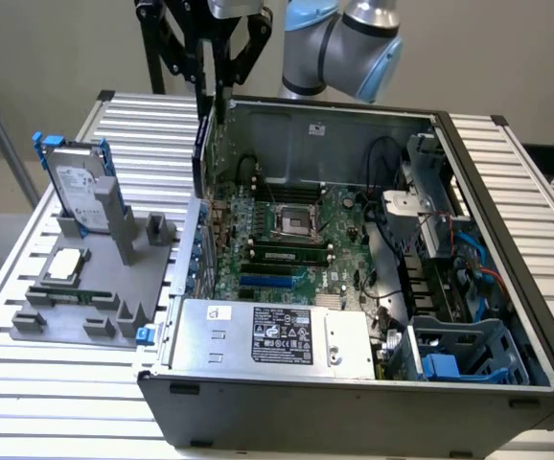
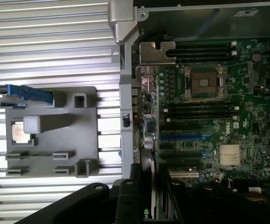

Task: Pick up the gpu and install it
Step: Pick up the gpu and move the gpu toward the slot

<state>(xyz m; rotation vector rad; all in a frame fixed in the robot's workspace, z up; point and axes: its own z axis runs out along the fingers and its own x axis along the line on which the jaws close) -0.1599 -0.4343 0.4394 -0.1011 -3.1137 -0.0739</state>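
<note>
Item: gpu [image 1: 200, 158], a thin, stiff, probably light card with fragile faces, best held by its edges; gripper [image 1: 212, 88] fingers clamp its upper edge, upright over the slot-side wall of the computer case [image 1: 354, 407].

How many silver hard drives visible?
1: silver hard drive in a blue frame, upright on the grey fixture at the exterior view's left; bays in the dark metal case may hide more.

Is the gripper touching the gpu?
Touching: the exterior view shows the gripper closed on the top edge of the upright gpu.
</note>
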